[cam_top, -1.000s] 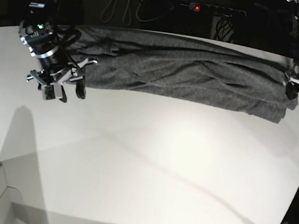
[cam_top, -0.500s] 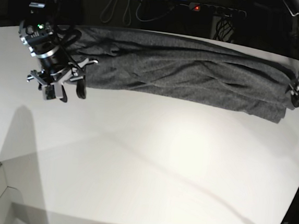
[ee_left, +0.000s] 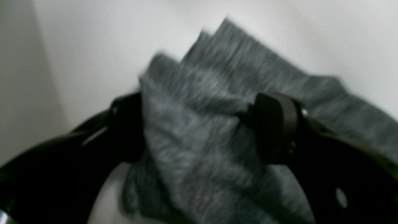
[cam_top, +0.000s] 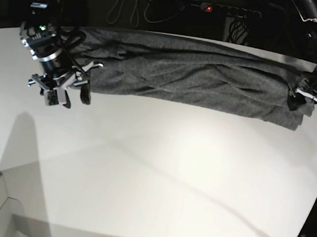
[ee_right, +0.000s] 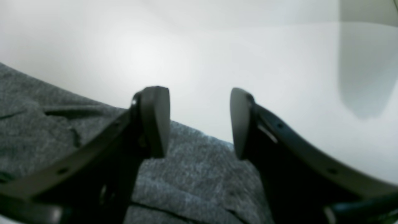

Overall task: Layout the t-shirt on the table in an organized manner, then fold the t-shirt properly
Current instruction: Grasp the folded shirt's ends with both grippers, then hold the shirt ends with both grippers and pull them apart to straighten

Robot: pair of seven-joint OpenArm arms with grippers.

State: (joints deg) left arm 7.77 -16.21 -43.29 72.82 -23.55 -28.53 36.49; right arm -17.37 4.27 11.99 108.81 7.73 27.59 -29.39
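Base view: the heathered dark grey knit long-sleeved t-shirt (cam_top: 190,77) is seen bunched in a long band along the far edge of the smooth white counter (cam_top: 159,174). The left gripper (cam_top: 304,101) is placed over the band's end; its jaws stand wide, with cloth between them, though a firm hold cannot be confirmed. The right gripper (cam_top: 66,88) hangs at the opposite end, jaws apart and empty, just above the fabric, presumably positioned so both ends can be spread.

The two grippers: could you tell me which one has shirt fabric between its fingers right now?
The left gripper: the t-shirt fills the gap between its open fingers. The right gripper has an empty gap, hovering above the fabric.
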